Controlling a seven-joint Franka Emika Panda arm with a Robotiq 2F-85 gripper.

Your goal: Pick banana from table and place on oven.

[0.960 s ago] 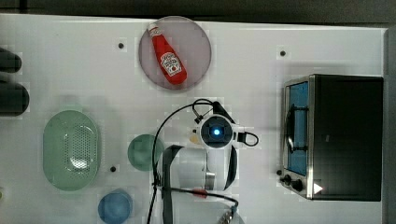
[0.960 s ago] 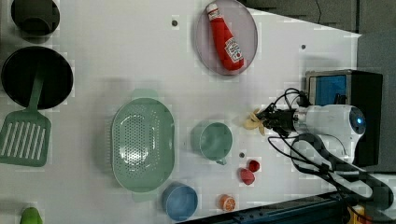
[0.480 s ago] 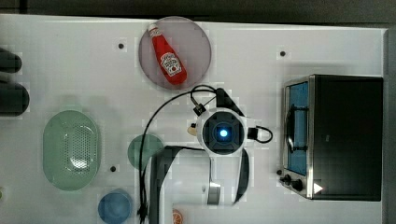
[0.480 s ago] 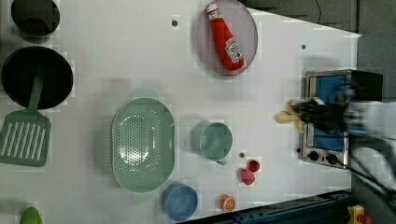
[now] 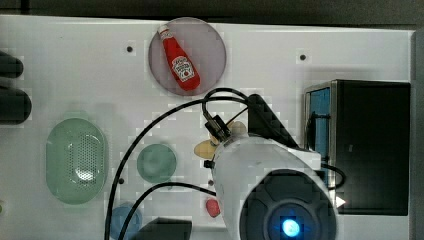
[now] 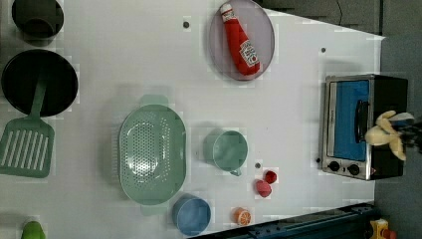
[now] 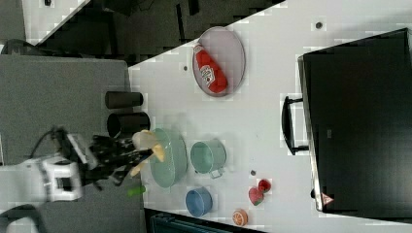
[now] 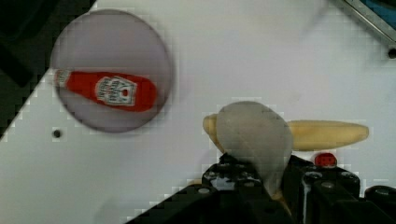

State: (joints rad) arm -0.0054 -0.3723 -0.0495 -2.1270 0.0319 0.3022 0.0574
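The pale cream banana (image 6: 385, 137) hangs in the air, with my gripper (image 6: 399, 135) shut on it. In the left view it appears over the oven's (image 6: 348, 124) dark handle and black top, well above the white table (image 6: 124, 50). In the top view the banana (image 5: 206, 148) peeks out from under my white arm, to the left of the oven (image 5: 372, 145). In the wrist view the banana (image 8: 327, 135) runs across the picture, with the table far below. The right view has the banana (image 7: 145, 141) at my fingertips.
A ketchup bottle (image 5: 179, 64) lies on a purple plate (image 5: 210, 45). A green cup (image 5: 156, 162), a green colander (image 5: 76, 160) and a blue bowl (image 5: 125, 220) stand on the top view's left. Two strawberries (image 6: 263, 186), an orange slice (image 6: 242, 216), black pots (image 6: 40, 82) and a spatula (image 6: 27, 152) are also about.
My arm has risen and carried the banana up from beside the green cup; in the left view it now appears over the oven's front.
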